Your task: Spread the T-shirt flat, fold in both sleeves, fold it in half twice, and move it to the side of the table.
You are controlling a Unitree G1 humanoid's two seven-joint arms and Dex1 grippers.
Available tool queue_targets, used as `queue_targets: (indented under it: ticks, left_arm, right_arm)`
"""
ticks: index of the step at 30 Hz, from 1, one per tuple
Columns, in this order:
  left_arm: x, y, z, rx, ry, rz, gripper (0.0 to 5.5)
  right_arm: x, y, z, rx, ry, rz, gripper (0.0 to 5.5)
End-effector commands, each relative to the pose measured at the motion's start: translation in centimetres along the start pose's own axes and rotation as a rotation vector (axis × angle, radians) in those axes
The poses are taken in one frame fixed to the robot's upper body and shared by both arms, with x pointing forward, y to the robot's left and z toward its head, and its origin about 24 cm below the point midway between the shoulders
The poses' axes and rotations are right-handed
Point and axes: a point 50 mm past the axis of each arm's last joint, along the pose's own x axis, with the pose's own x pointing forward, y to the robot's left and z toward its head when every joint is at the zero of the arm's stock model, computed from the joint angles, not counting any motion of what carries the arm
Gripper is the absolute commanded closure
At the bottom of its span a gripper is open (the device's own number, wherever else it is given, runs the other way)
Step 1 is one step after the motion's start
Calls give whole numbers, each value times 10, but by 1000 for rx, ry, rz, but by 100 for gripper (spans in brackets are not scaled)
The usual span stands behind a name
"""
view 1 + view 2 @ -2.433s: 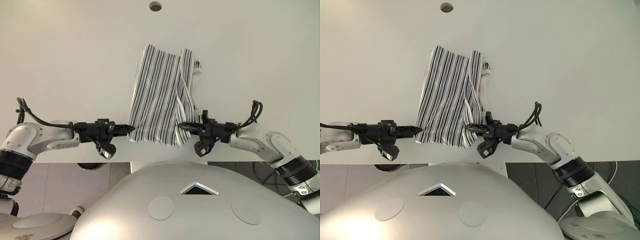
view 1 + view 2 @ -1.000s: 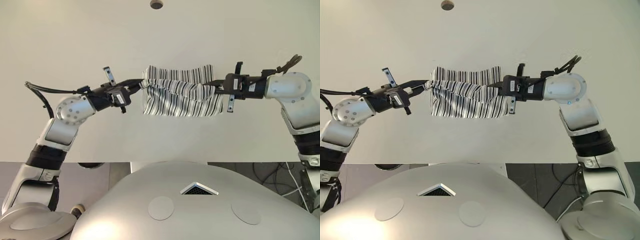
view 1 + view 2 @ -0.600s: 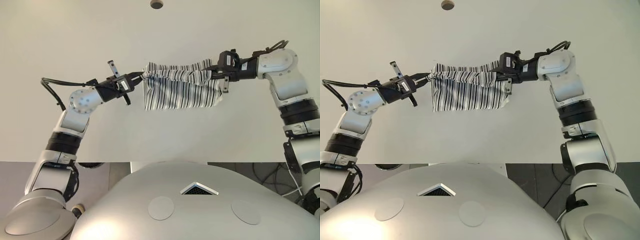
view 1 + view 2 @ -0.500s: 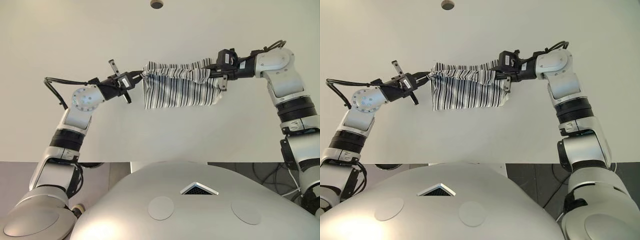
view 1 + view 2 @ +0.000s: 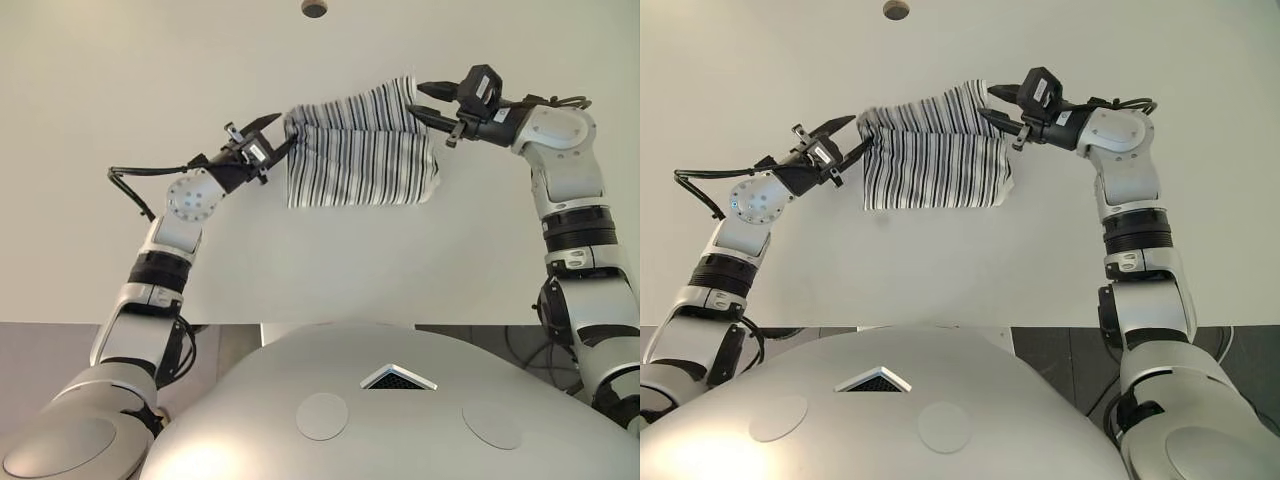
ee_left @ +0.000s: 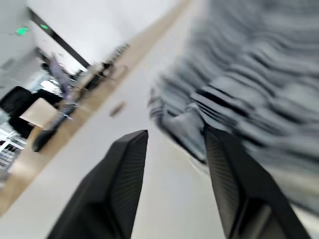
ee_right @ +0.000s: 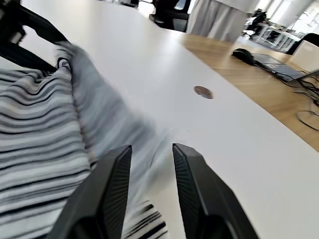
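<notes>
T-shirt [image 5: 360,150]: we see it folded on the desk [image 5: 150,60].
Left end effector [image 5: 274,134]: released, at its left corner.
Right end effector [image 5: 424,100]: released, at its right corner.

I saw the T-shirt [image 5: 360,150] as soft, matt striped cloth, creased and rumpled along its far edge. The worktop [image 5: 300,260] under it looked smooth and matt, off-white, with hardly any sheen. The jaws of the left gripper [image 5: 284,128] and the right gripper [image 5: 413,97] read as matt black plastic. Past the worktop's edge, a pale wood surface [image 7: 259,84] showed a smooth, lightly glossy finish.
</notes>
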Motion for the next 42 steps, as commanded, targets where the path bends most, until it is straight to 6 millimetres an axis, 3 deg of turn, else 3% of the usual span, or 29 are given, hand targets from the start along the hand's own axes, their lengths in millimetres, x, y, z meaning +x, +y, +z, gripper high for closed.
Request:
queue_targets:
  ticks: [1,4,6,9,12,16,19,22,27,31,36,39,42]
  left_arm:
    - [1,10,12,-65,-65,86,348]
    - [3,11,18,-151,-85,116,348]
    - [4,16,27,-182,-114,142,348]
    - [2,28,37,-173,-154,216,348]
    - [-4,36,50,-116,-231,310,348]
    - [-13,37,78,-9,-386,420,348]
    - [-15,37,85,10,-426,476,348]
    - [-15,35,87,18,-433,495,348]
    - [-17,32,88,28,-427,513,348]
    - [-22,30,88,40,-411,538,348]
    - [-26,27,87,42,-389,582,348]
    - [-27,25,87,41,-380,602,348]
    - [-31,24,87,46,-367,625,348]
  right_arm:
    - [6,0,-10,53,51,-57,396]
    - [11,2,-23,43,133,-88,396]
    - [11,2,-21,44,105,-121,396]
    - [13,-2,7,105,-114,-169,396]
    - [15,8,33,200,-320,-102,396]
    - [28,28,44,271,-378,54,396]
    - [45,44,32,224,-259,171,396]
    - [62,52,7,168,-62,273,396]
    - [70,41,-39,147,280,275,396]
    - [35,10,-72,204,489,91,396]
    - [-66,-45,-103,472,564,-583,396]
    - [-117,-55,-114,586,580,-965,396]
    - [-138,-57,-119,665,571,-1201,396]
